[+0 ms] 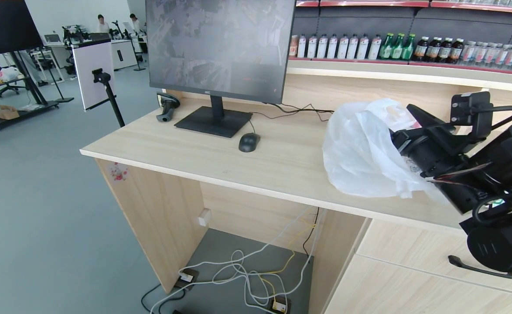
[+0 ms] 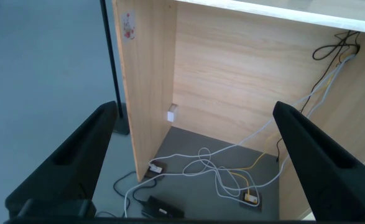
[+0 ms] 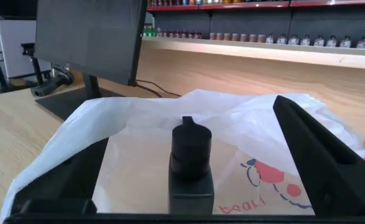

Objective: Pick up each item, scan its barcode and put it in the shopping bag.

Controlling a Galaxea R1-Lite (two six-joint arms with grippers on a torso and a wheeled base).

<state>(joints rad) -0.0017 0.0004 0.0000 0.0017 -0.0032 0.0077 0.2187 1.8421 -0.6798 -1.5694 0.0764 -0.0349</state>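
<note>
The white plastic shopping bag (image 1: 360, 148) lies on the right part of the wooden counter (image 1: 221, 152). My right gripper (image 1: 402, 126) is at the bag's mouth, open. In the right wrist view its fingers (image 3: 319, 155) stand wide apart over the bag (image 3: 132, 137). A dark item with a black cap (image 3: 190, 162) stands between them, touched by neither finger. The black barcode scanner (image 1: 167, 107) rests on the counter's far left, beside the monitor. My left gripper (image 2: 194, 112) is open with nothing in it, low down and facing the space under the counter.
A monitor (image 1: 219, 48) on its stand and a black mouse (image 1: 249, 142) occupy the counter's middle. Shelves of bottles (image 1: 395, 47) run along the back. Loose cables (image 2: 219, 174) lie on the floor under the counter. A tripod (image 1: 107, 93) stands off the left edge.
</note>
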